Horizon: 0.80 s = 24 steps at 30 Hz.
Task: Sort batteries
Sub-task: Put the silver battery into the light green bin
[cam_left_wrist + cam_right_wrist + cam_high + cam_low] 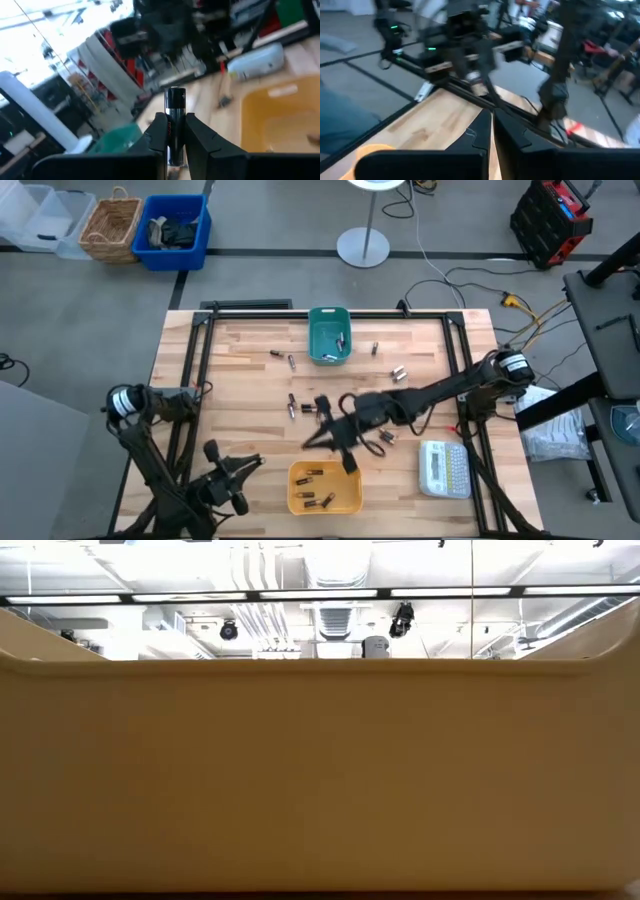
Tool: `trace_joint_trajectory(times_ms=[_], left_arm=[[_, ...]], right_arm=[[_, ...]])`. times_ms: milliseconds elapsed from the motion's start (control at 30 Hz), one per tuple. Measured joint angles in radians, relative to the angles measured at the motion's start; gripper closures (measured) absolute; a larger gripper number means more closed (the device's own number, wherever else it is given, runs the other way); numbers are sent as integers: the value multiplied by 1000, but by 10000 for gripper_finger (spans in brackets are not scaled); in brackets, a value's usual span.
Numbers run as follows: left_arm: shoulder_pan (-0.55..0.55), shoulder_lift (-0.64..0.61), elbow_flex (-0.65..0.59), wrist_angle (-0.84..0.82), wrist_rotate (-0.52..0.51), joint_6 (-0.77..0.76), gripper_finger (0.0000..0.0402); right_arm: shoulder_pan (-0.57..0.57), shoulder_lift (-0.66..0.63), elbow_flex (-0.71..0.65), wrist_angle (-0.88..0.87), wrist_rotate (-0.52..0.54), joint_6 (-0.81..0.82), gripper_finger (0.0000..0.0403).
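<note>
The left gripper (175,137) clamps an upright battery (175,117) near the yellow bin (325,487); a loose pinch risks dropping it. The right gripper (491,131), fingers together, hovers mid-table.

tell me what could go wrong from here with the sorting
The left claw holds a battery upright, gripped only along its lower part, so it might tip or slip out on the move. The right claw sits just above the yellow bin, and the left arm is near that bin's other side, so the two could bump there. Loose batteries on the table may get swept by the right arm.
</note>
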Motion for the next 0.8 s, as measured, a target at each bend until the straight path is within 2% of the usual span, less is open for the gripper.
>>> trace_joint_trajectory(times_ms=[67, 200, 367, 800], left_arm=[[23, 0, 0, 5, -33, 0, 384], [66, 0, 0, 23, -35, 0, 384], [91, 0, 21, 33, -38, 27, 385], [99, 0, 202, 120, -39, 419, 385]], right_arm=[[31, 0, -1, 28, 9, -15, 390], [70, 0, 0, 88, 75, -42, 390], [86, 0, 0, 111, 85, -28, 390], [86, 0, 0, 197, 69, -36, 390]])
